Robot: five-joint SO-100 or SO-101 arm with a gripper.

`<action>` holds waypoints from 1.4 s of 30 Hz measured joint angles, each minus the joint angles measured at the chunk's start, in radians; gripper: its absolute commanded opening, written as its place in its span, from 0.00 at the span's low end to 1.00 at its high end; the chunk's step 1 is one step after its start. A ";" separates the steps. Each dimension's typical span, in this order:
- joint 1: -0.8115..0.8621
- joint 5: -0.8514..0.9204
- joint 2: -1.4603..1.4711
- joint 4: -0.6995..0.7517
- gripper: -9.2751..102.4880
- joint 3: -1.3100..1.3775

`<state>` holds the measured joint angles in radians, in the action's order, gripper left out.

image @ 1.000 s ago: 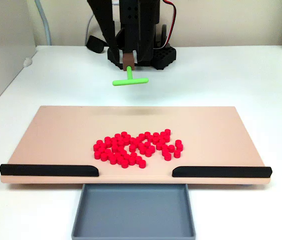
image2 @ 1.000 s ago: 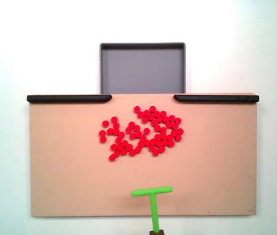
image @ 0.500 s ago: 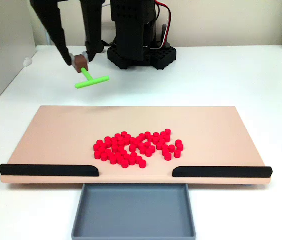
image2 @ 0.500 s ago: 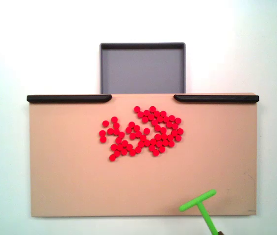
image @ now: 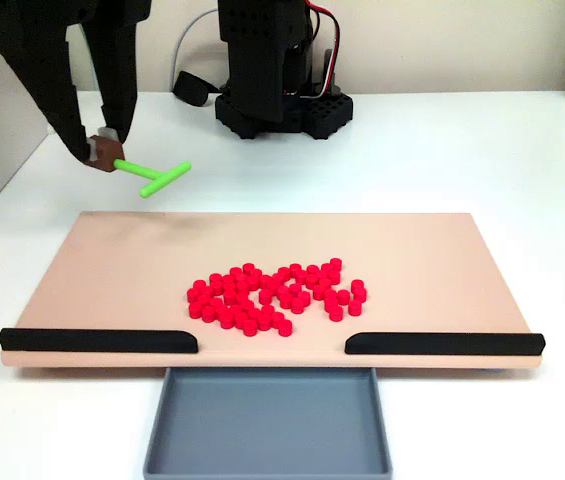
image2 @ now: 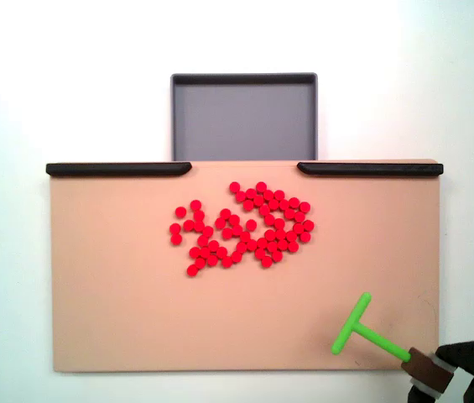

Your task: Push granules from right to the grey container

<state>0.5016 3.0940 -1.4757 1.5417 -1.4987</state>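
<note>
The granules [image: 277,297] are a loose cluster of small red pellets near the middle of the tan board [image: 112,270]; the overhead fixed view shows the granules [image2: 245,228] too. The grey container [image: 267,420] sits below the board's front edge, at the gap between two black strips; from above the grey container [image2: 243,117] lies at the top. My gripper [image: 105,148] hangs at the far left behind the board, shut on the brown block of a green T-shaped stick [image: 152,175]. From above, the gripper [image2: 438,378] is at the bottom right and the stick [image2: 362,332] reaches over the board's corner, well apart from the granules.
Black strips [image: 99,340] [image: 444,343] line the board's front edge on either side of the gap. The black arm base [image: 282,100] stands on the white table behind the board. A grey wall panel [image: 2,150] borders the left side.
The gripper swung with the green stick from the board's back centre to its far left in the front view, which is rightward in the overhead view. The granules have not moved.
</note>
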 measured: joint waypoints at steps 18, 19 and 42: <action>-0.014 0.120 0.245 -0.002 0.08 0.250; -0.014 0.120 0.255 -0.002 0.08 0.255; -0.066 0.120 0.472 -0.002 0.08 0.466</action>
<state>0.4357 3.2137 -1.0032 1.5401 -1.0324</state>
